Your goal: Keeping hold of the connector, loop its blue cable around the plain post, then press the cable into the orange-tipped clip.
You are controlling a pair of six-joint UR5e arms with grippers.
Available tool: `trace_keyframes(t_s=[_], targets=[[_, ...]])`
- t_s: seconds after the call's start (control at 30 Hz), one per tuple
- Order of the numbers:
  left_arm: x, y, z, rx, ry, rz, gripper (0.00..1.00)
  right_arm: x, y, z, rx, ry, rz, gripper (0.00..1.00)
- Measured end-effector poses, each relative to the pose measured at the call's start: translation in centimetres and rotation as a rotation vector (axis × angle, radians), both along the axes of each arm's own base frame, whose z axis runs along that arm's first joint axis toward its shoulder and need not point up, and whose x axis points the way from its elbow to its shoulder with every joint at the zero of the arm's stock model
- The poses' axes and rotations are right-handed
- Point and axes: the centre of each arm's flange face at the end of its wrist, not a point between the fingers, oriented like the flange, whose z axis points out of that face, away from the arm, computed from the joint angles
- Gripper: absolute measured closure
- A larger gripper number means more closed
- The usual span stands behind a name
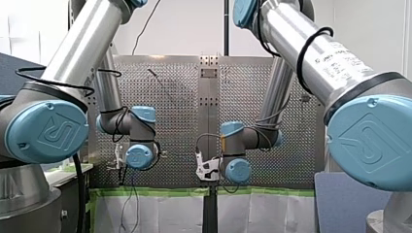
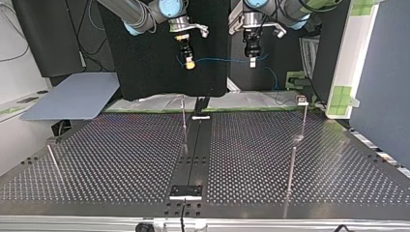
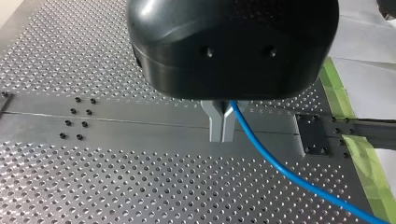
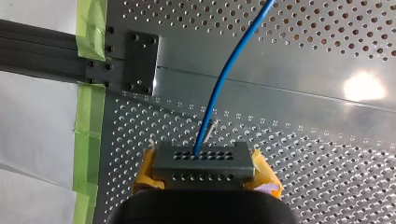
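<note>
The fingers of my right gripper (image 4: 204, 171) clamp the connector (image 4: 203, 161), those of my left gripper (image 3: 223, 127) pinch the blue cable (image 3: 280, 169), stretched level between them high over the table's (image 2: 121, 159) arm-side edge, so the slim post (image 2: 184, 123), likely the plain one, stands below, nearer my right.

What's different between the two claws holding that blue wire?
My left gripper has thin bare metal fingers, while my right gripper has yellow pads. My left gripper pinches the blue cable itself, while my right gripper clamps the grey connector at the cable's end. Shared: both are shut, both hang above the perforated table, and both hold the same cable.
</note>
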Motion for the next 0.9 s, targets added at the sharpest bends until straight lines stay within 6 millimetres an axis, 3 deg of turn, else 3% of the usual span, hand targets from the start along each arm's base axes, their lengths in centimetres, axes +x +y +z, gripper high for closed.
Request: trace_keyframes(t_s=[0.27, 0.47, 0.73, 0.9], targets=[[0.0, 0.0, -0.1, 0.001, 0.002, -0.001, 1.0, 0.0, 0.0, 0.0, 0.001, 0.0, 0.0, 1.0], [0.6, -0.8, 1.1, -0.027, -0.016, -0.024, 1.0, -1.9, -0.4, 0.8, 0.053, -0.01, -0.008, 1.0], [1.1, -0.6, 3.2, -0.076, -0.026, -0.01, 1.0, -3.6, -2.7, 3.5, 0.108, -0.068, -0.022, 1.0], [2.3, -0.5, 5.4, -0.103, -0.056, 0.03, 1.0, -3.4, -5.4, 6.8, 0.117, -0.143, -0.018, 1.0]])
